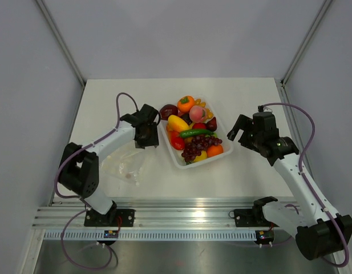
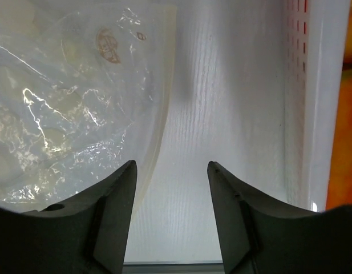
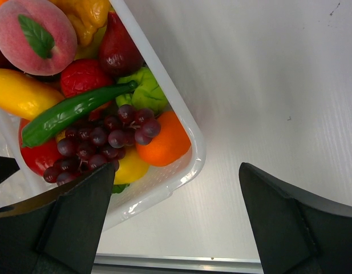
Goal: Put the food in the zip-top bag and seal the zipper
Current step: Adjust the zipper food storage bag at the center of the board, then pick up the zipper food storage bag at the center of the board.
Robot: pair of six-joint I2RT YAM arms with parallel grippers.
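Hovering empty, jaws apart, between the flat zip-top bag [image 1: 123,165] and the white tray [image 1: 177,164], the left gripper [image 1: 146,135] seems at step 1, loading, so next a piece of the food [image 1: 193,130] heaped there needs grasping, while the right gripper [image 1: 241,130] gapes empty.

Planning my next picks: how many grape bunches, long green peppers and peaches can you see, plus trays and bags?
Purple grape bunch: 1
Long green pepper: 1
Peach: 1
White tray: 1
Clear bag: 1
Total: 5
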